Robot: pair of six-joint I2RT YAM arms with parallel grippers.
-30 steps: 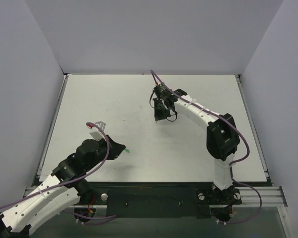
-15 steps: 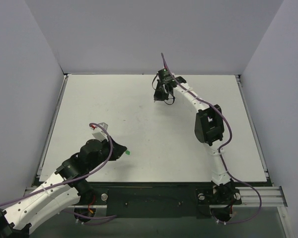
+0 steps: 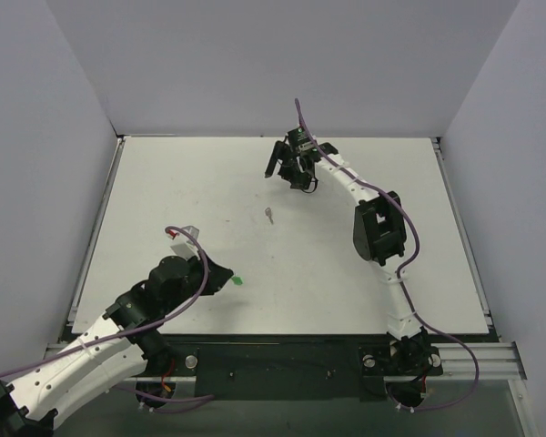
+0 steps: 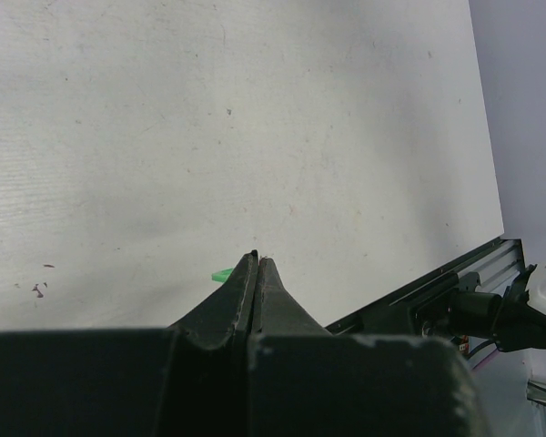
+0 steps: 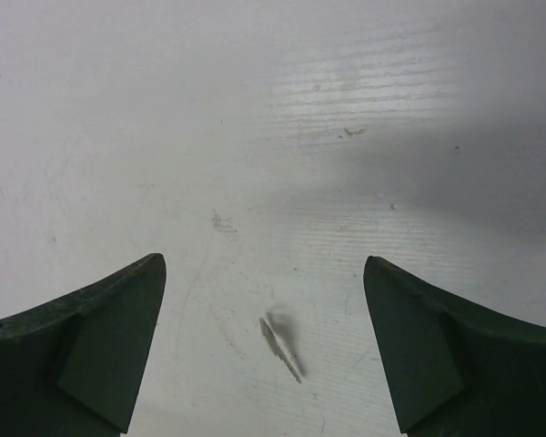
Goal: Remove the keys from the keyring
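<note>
**Right arm**
- At the right gripper (image 3: 287, 173): spread wide, with nothing between the fingers (image 5: 100, 364).
- Held over the far middle of the table (image 3: 164, 182), tips pointing down at the surface.
- Directly below the gap, in the wrist view: the key (image 5: 282, 350), small and silver-grey, slightly blurred, with a faint shadow beside it.
- From above: falling towards the bare white surface, just nearer the bases than the gripper. Touching neither finger and free of any ring.
- Behind the gripper: white links and a black joint housing running back to the base at the near right edge, with a purple cable looped alongside.

**Left arm**
- At the left gripper (image 4: 257, 273): pressed together along the whole length, no gap showing.
- At the tip: pinching the keyring (image 4: 223, 273), seen as a sliver of bright green tag sticking out at the left side of the closed fingers. Ring itself too small to make out.
- Raised over the near left part of the table, well apart from the key.
</note>
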